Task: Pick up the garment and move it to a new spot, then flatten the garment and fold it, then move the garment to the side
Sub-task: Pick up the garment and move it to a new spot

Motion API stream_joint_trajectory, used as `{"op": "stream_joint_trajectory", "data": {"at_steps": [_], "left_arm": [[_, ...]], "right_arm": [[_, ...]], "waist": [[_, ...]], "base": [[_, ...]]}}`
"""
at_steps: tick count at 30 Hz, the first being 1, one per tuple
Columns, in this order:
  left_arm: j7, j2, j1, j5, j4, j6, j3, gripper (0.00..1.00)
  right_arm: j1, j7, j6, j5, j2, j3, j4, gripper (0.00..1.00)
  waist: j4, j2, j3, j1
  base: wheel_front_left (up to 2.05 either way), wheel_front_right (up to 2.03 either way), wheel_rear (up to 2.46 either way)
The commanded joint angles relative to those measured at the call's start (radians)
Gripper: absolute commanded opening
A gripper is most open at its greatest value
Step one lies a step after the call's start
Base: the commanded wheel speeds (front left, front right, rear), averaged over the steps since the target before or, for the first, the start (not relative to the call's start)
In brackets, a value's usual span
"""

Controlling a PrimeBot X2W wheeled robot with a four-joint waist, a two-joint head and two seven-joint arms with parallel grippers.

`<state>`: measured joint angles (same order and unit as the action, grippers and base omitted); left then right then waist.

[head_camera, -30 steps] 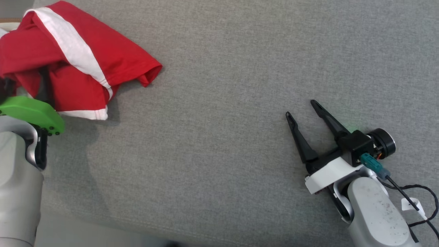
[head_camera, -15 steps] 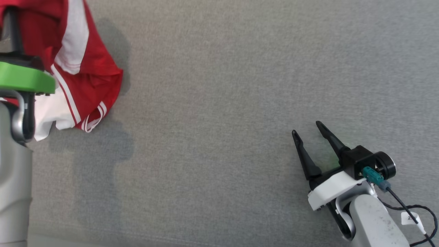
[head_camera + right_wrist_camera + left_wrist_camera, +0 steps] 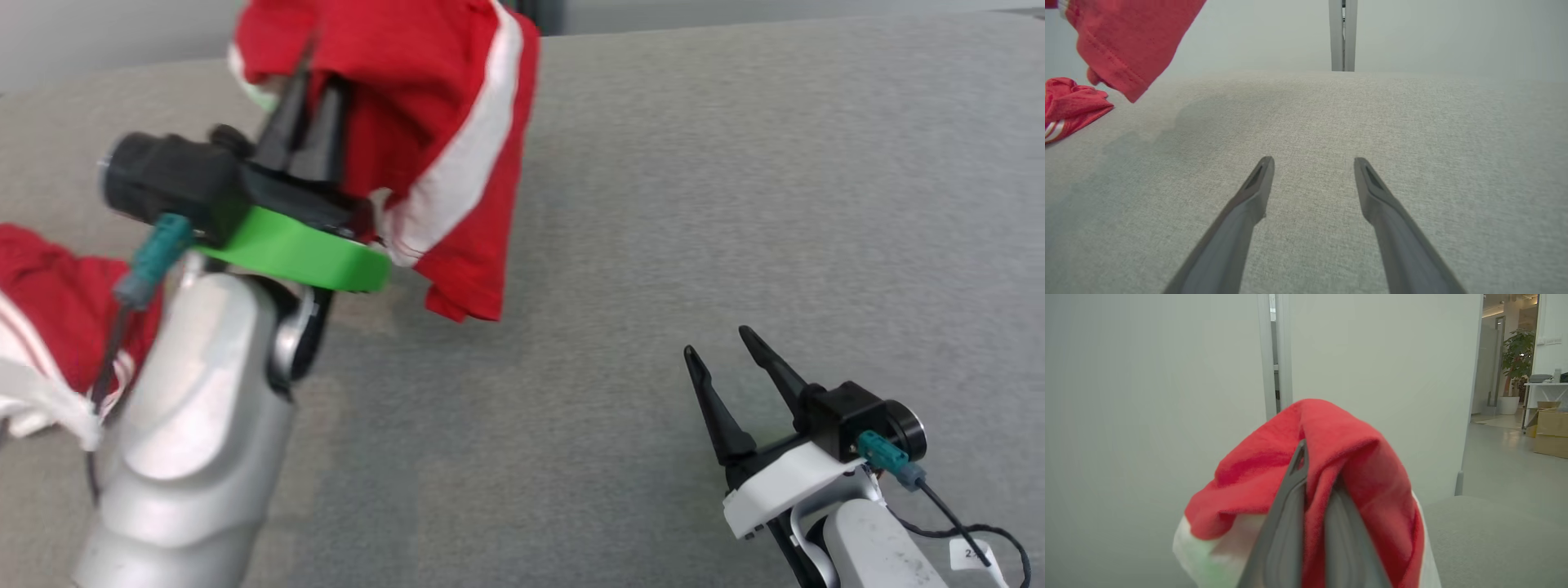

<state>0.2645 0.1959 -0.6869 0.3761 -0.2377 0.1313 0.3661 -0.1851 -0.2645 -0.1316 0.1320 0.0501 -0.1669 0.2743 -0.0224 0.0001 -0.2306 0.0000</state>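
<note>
My left jaws are pinched shut on a fold of the red garment (image 3: 424, 98), which hangs above the grey surface (image 3: 735, 163), white stripe down one side. My right jaws stand wide and hold nothing, low over the surface and well apart from the cloth. More red and white cloth (image 3: 49, 294) lies at the lower left; I cannot tell whether it is joined. My worry is the bite: it looks small, so a quick swing could slide the fabric out, and any trailing part could drag and bunch on landing.
</note>
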Motion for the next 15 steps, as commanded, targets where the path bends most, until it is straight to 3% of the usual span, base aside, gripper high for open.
{"op": "stream_joint_trajectory", "data": {"at_steps": [1, 6, 7, 8, 15], "left_arm": [[0.0, -0.017, 0.018, 0.012, -0.011, -0.002, 0.018, 0.0], [0.0, -0.083, 0.045, 0.026, -0.064, -0.002, 0.081, 0.0], [0.0, -0.089, 0.051, 0.024, -0.075, -0.002, 0.084, 0.14], [0.0, -0.096, 0.068, 0.012, -0.105, -0.002, 0.092, 1.0], [0.0, -0.119, 0.181, -0.021, -0.2, -0.005, 0.001, 1.0]], "right_arm": [[0.019, 0.0, 0.002, 0.003, 0.002, 0.0, -0.005, 1.0], [0.029, 0.0, 0.002, 0.002, 0.002, -0.005, -0.01, 1.0], [0.031, 0.0, 0.002, 0.0, 0.002, -0.001, -0.011, 1.0], [0.033, 0.0, 0.002, 0.005, 0.003, 0.01, -0.013, 1.0], [0.033, 0.0, 0.002, 0.011, 0.002, 0.02, -0.012, 1.0]], "waist": [[-0.147, -0.0001, 0.046, 0.0], [-0.208, -0.0001, 0.038, 0.0], [-0.212, -0.0001, 0.038, 0.0], [-0.217, -0.0001, 0.037, 0.0], [-0.19, -0.0001, 0.048, 0.0]], "base": [[0.0, 0.0, 0.0], [0.0, 0.0, 0.0], [0.0, 0.0, 0.0], [0.0, 0.0, 0.0], [0.0, 0.0, 0.0]]}}
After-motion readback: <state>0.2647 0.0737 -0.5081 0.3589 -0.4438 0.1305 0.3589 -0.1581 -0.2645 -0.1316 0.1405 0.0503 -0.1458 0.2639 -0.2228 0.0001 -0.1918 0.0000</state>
